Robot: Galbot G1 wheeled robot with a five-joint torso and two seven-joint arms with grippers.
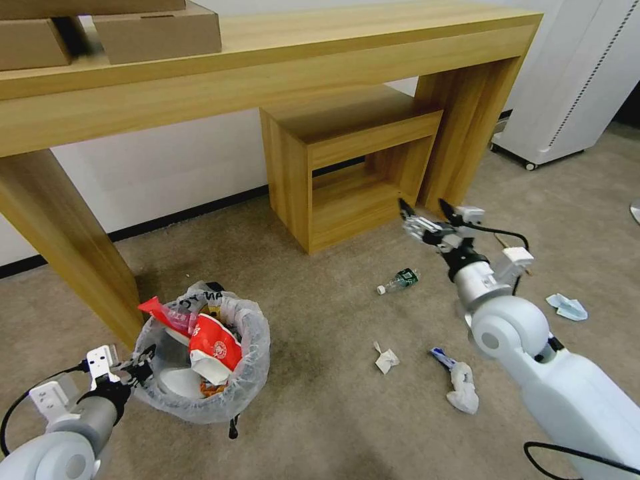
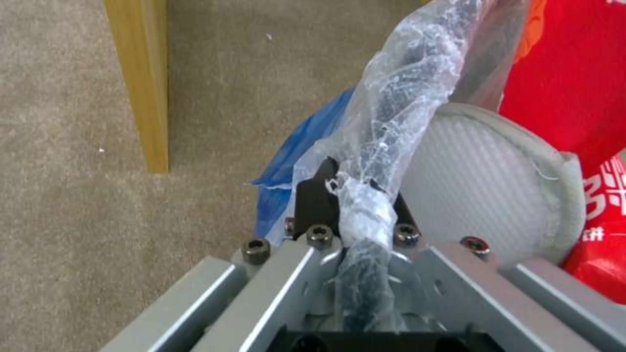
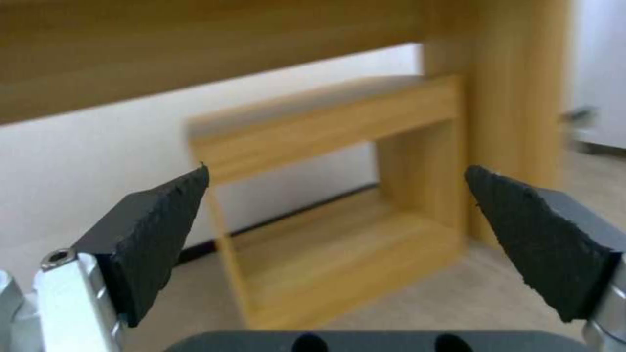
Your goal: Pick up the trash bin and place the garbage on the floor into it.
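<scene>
The trash bin [image 1: 248, 363], lined with a crinkly plastic bag, is at the lower left of the head view beside the desk leg. It holds a red bag [image 1: 215, 341] and a white slipper [image 2: 482, 181]. My left gripper [image 1: 141, 367] is shut on the bin's bag-covered rim [image 2: 365, 195]. My right gripper [image 1: 427, 215] is open and empty, raised in front of the wooden cubby [image 3: 339, 195]. Garbage lies on the beige floor [image 1: 320, 413]: a small bottle [image 1: 398, 280], crumpled paper [image 1: 385, 360], a white-and-blue wrapper [image 1: 459, 381] and a blue mask [image 1: 568, 307].
A long wooden desk [image 1: 267, 73] spans the back, its slanted leg [image 1: 67, 240] just behind the bin. Cardboard boxes [image 1: 157, 30] sit on top. A white wheeled unit [image 1: 567, 87] stands at the far right. Open carpet lies between the bin and the litter.
</scene>
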